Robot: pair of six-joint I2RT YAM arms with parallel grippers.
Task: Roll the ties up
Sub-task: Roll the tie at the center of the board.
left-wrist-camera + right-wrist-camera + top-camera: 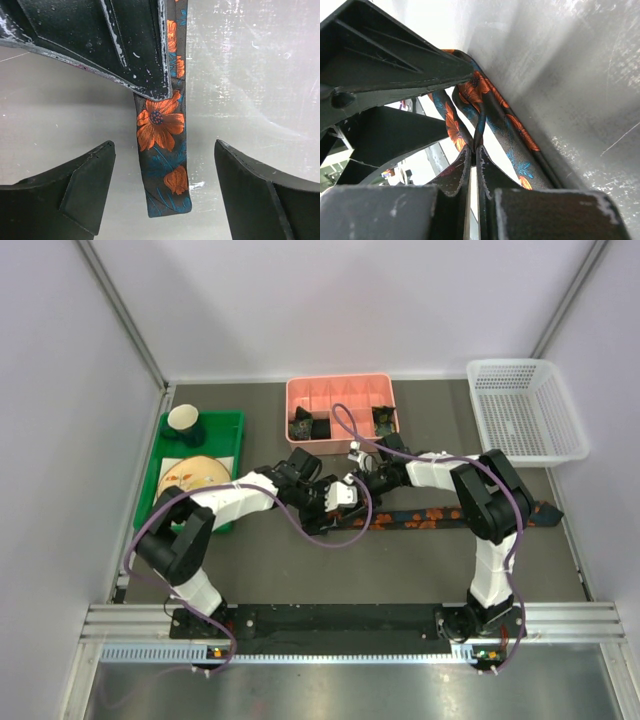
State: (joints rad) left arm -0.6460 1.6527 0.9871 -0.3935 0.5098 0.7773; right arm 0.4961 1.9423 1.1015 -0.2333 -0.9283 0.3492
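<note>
A black tie [432, 518] with orange flowers and blue leaves lies across the table, its wide end to the right. My right gripper [476, 149] is shut on a lifted fold of the tie [492, 107] near its narrow end; from above this gripper [358, 483] sits just right of centre. My left gripper [165, 145] is open, and the tie's narrow tip [165, 165] sits between its fingers [85, 185] without touching them. In the top view the left gripper [338, 502] is close beside the right one. Two dark rolled ties [303, 426] sit in the pink tray.
A pink compartment tray [340, 388] stands at the back centre. A green tray [222, 422] at the left holds a cup [185, 420] and a plate [192, 475]. A white basket [525, 410] stands at the back right. Purple cables [345, 420] loop over both arms.
</note>
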